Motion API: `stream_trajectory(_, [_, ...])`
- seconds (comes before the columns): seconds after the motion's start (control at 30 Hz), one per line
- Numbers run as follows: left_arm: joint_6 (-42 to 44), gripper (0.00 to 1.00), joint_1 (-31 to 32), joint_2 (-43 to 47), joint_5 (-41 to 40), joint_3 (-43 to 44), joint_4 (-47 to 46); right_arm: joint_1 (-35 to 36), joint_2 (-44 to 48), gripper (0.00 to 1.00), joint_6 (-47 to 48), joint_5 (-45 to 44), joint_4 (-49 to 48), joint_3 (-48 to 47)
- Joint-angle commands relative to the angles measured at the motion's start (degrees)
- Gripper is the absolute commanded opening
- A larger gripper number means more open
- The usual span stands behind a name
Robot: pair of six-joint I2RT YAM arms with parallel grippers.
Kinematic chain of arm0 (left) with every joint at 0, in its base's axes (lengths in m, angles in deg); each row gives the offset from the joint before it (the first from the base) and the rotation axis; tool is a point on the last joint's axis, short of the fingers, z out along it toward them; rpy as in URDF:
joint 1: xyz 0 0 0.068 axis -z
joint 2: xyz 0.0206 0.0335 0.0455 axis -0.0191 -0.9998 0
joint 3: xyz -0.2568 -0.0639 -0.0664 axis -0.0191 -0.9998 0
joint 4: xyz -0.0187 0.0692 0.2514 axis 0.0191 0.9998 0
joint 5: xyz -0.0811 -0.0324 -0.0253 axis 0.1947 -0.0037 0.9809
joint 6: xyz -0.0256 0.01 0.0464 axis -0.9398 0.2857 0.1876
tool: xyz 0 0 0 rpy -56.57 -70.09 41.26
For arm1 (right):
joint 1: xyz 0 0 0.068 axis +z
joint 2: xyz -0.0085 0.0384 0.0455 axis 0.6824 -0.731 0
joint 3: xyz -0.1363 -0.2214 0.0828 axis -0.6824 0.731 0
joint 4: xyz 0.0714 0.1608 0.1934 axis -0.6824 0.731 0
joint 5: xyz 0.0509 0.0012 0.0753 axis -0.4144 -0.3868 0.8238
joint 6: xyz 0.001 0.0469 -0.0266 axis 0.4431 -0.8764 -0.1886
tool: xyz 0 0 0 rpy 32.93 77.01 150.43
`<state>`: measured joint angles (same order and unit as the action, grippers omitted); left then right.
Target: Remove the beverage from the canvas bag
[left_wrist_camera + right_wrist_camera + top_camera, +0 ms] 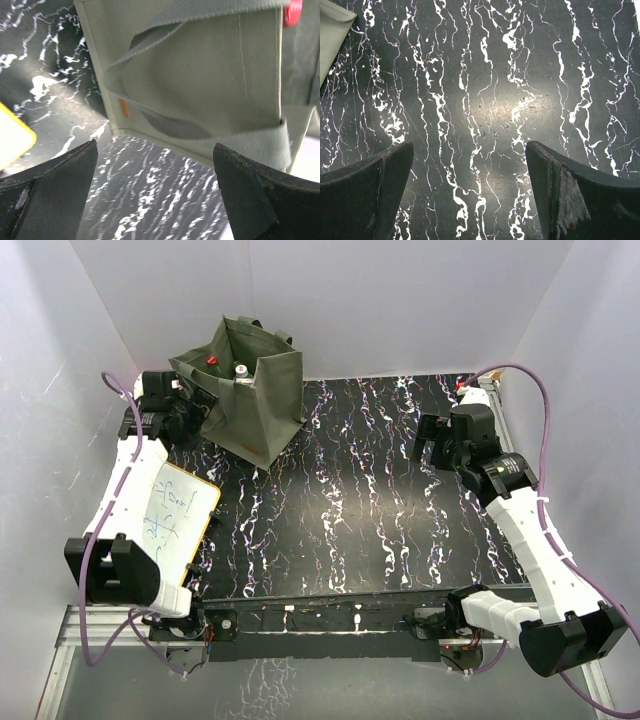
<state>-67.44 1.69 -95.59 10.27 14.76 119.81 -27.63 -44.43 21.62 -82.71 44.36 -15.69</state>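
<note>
The olive-grey canvas bag [255, 400] stands open at the back left of the black marbled table. Inside it I see a bottle with a red cap [212, 361] and another with a white cap [240, 371]. My left gripper [190, 412] is open and empty just left of the bag. In the left wrist view the bag's side and strap handle [200, 75] fill the frame, with the red cap [292, 12] at the top right. My right gripper [430, 440] is open and empty above bare table at the right. A corner of the bag [332, 35] shows in the right wrist view.
A whiteboard with a yellow rim [170, 515] lies under the left arm at the table's left edge; its corner [12, 140] shows in the left wrist view. White walls enclose the table on three sides.
</note>
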Motion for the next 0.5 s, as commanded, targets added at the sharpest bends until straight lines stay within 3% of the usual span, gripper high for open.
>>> stream_trajectory(0.0, [-14.51, 0.97, -1.07, -4.37, 3.07, 5.97, 0.32, -0.94, 2.3, 0.98, 1.3, 2.53, -4.17, 1.58])
stream_trajectory(0.17, [-21.74, 0.97, -1.41, -8.66, 3.42, 11.42, 0.47, -1.26, 2.86, 0.98, 1.7, 2.37, -5.65, 2.96])
stream_trajectory(0.47, [-29.59, 0.95, -1.57, -8.15, 3.58, 12.18, -2.4, -1.35, 3.77, 0.98, 1.82, 0.94, -7.22, 4.78])
